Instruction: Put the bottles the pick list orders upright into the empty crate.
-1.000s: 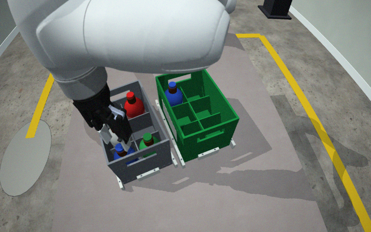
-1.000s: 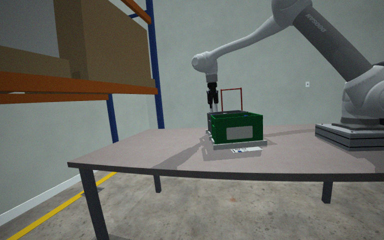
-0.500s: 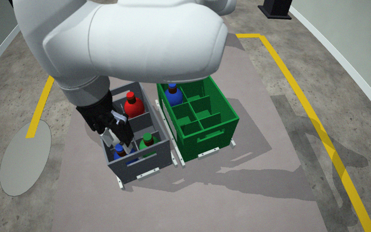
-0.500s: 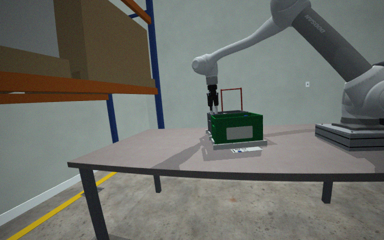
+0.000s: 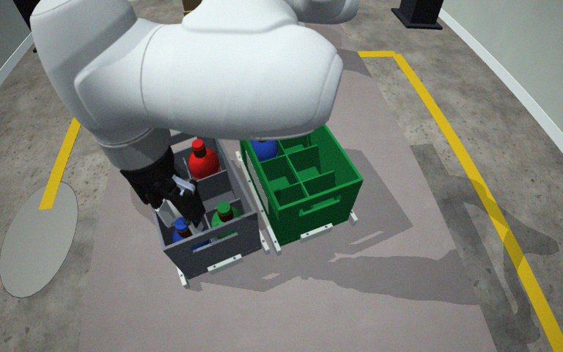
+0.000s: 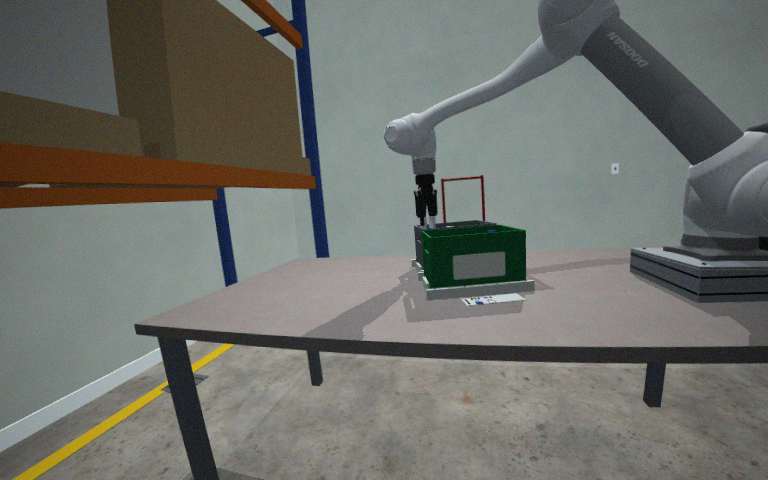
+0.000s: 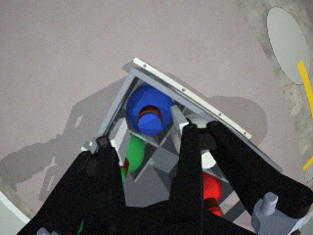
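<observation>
The gripper (image 5: 182, 220) (image 6: 427, 221) (image 7: 150, 121) is pointing down into the grey crate (image 5: 215, 256) (image 6: 418, 249) (image 7: 117, 104), fingers partly spread, nothing held. And look at that spacing: probably kept moderate to straddle a neck without fouling the dividers or the white bottle (image 7: 207, 159) next door.

The near blue bottle (image 5: 179, 237) (image 7: 142, 100) stands upright in its corner cell, its cap between the pads in the wrist view; whether either pad touches it, I can't tell. It looks like the target, with a lowering and a squeeze likely next.

Over in the green crate (image 5: 319, 218) (image 6: 436, 274) (image 7: 80, 226), one blue bottle (image 5: 265, 151) (image 6: 491, 230) is already in a cell. The pick list (image 6: 504, 298) shows a blue mark, but its count is too small to read; another blue would fit this approach. White strips (image 5: 223, 263) (image 6: 481, 290) (image 7: 183, 89) line the crates' feet, presumably to stop them sliding. Red (image 5: 203, 162) (image 7: 211, 188) and green (image 5: 223, 216) (image 7: 136, 154) keep cells of their own.
</observation>
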`<state>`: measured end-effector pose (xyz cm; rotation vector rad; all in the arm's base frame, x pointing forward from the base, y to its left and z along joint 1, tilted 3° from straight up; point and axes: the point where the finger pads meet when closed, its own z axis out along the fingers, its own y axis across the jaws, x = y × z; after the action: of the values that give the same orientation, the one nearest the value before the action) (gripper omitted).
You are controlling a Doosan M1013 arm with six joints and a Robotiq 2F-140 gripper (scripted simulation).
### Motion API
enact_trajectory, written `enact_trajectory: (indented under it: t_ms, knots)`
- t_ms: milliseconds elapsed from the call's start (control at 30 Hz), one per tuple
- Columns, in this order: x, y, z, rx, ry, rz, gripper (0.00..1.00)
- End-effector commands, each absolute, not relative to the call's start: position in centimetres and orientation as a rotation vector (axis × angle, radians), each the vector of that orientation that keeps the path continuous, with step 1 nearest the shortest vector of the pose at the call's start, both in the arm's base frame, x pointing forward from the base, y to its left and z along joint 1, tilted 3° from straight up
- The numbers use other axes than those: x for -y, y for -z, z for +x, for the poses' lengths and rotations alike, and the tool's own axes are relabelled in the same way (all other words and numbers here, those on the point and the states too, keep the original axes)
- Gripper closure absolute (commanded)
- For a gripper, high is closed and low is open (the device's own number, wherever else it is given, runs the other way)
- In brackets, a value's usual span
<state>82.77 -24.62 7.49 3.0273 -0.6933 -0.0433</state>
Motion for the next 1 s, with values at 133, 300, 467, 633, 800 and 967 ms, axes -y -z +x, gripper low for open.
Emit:
enact_trajectory:
  t_ms: [133,300,467,633,800,967]
  knots:
    - [24.64,-7.02,82.76,0.693,0.043,3.027,0.62]
    - [24.64,-7.02,82.76,0.693,0.043,3.027,0.62]
    - [24.63,-7.25,82.77,0.693,0.043,3.027,1.00]
    - [24.63,-7.25,82.77,0.693,0.043,3.027,1.00]
    - [24.63,-7.25,82.77,0.693,0.043,3.027,1.00]
    - [24.63,-7.25,82.77,0.693,0.043,3.027,1.00]
